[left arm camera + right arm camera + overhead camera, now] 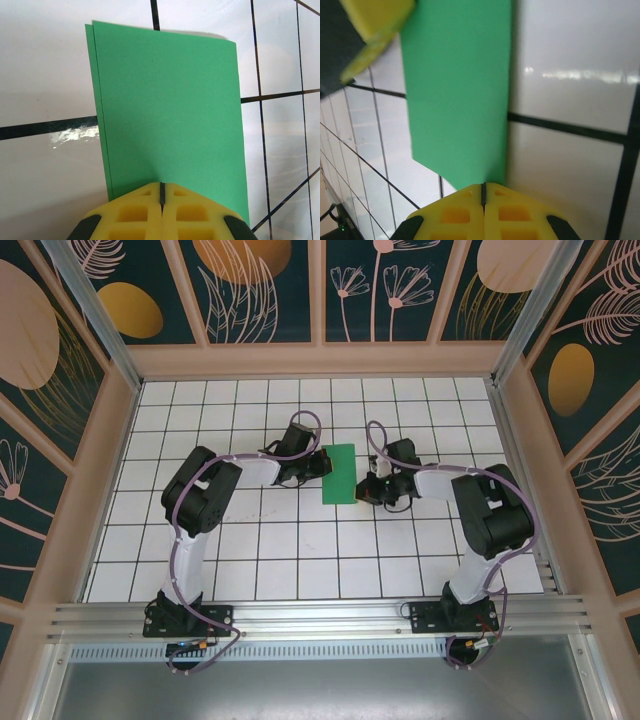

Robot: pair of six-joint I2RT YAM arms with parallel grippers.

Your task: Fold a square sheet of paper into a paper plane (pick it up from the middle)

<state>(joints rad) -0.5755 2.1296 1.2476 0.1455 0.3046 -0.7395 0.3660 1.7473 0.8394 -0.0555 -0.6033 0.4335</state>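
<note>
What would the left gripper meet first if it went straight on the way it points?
The green sheet of paper: the shut left gripper sits at its near edge, pointing across it. Whether it would slide over or push it is unclear. Beyond the sheet is the right gripper.

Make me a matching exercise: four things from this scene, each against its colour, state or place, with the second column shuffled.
1. sheet of paper
2. left gripper
3. right gripper
4. table

a. white, with dark grid lines
b. shut, at the paper's right edge
c. green, folded double
d. shut, at the paper's left edge

Pairs: 1-c, 2-d, 3-b, 4-a
</note>
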